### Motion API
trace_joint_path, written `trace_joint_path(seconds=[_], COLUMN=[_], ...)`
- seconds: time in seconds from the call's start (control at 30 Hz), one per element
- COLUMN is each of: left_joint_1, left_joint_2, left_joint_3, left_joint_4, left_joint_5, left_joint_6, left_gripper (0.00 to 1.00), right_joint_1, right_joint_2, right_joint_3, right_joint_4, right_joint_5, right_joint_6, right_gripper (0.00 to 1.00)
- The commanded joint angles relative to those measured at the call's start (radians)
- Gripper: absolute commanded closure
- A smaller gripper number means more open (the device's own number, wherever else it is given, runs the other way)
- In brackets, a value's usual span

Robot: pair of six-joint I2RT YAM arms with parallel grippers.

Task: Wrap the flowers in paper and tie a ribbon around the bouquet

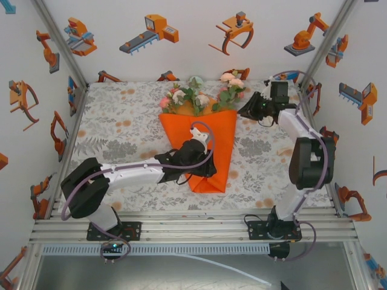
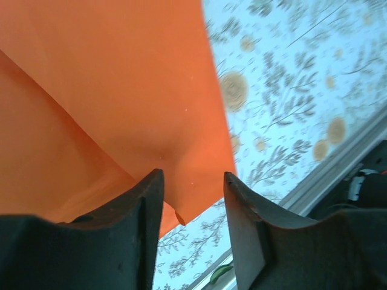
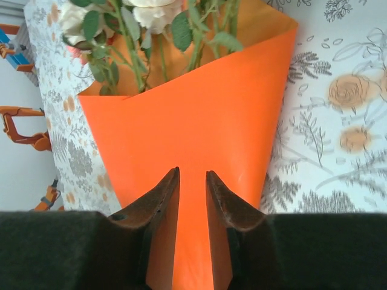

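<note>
The wrapping seems done: the paper makes a cone around the flowers, in the middle of the desk. The left fingers stand half apart and the right fingers narrowly apart (neither pair holds anything), the left over the cone, the right just beside its upper right corner. Tying the ribbon remains.
</note>
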Motion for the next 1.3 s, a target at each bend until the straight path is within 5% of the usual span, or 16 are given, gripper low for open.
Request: trace_joint_path(seconds=[0.0,0.3,0.6,0.93,1.03,1.17,1.27], left_joint_1=[-0.001,0.016,0.027,0.071,0.084,0.091,0.095], left_joint_2=[-0.038,-0.087,-0.332,-0.481,-0.475,-0.461,-0.461], left_joint_3=[0.044,0.047,-0.080,-0.182,-0.191,-0.190,-0.187], left_joint_4=[-0.025,-0.024,0.006,-0.025,-0.023,-0.020,-0.014], left_joint_5=[-0.031,-0.087,-0.125,-0.170,-0.164,-0.152,-0.149], left_joint_6=[0.046,0.052,0.154,0.194,0.188,0.170,0.160], left_gripper=[0.50,0.45,0.39,0.37,0.37,0.36,0.36], right_joint_1=[0.003,0.003,-0.125,-0.188,-0.187,-0.187,-0.180], right_joint_2=[-0.059,-0.104,0.044,0.382,0.434,0.394,0.282], right_joint_3=[-0.071,-0.104,0.070,0.403,0.461,0.470,0.422], right_joint_4=[-0.049,-0.074,-0.189,-0.409,-0.423,-0.436,-0.427], right_joint_5=[0.117,0.165,0.619,0.584,0.510,0.524,0.496], right_joint_6=[-0.049,-0.070,-0.064,-0.107,-0.122,-0.131,-0.113], right_gripper=[0.69,0.66,0.54,0.48,0.57,0.94,1.00])
